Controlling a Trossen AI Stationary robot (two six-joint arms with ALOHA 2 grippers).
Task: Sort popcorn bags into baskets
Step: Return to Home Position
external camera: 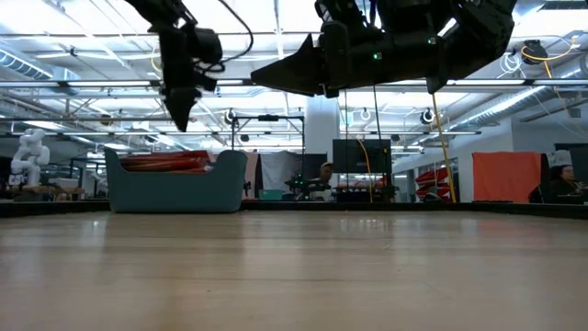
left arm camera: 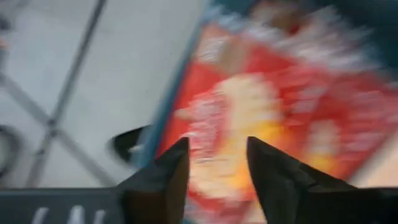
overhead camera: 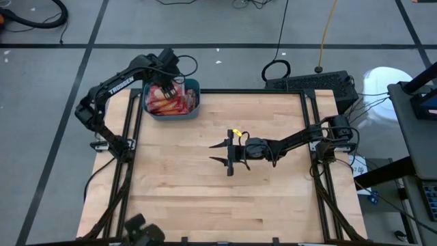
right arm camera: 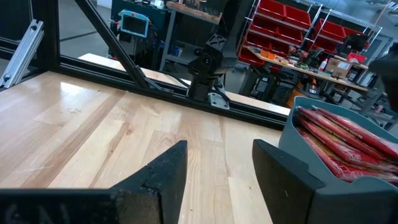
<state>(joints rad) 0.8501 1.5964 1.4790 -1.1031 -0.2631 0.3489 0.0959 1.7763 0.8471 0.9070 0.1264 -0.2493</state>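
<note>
From above, my left gripper [overhead camera: 166, 87] hangs over the bin [overhead camera: 171, 116] at the bench's [overhead camera: 205, 198] far left corner, with bags [overhead camera: 167, 102] heaped inside. My right gripper [overhead camera: 217, 153] waits mid-bench.

Level view: the bags reach the rim.

Left wrist: fingers apart and empty, so I judge sorting done.

Right wrist: fingers apart, nothing held, bin ahead.
</note>
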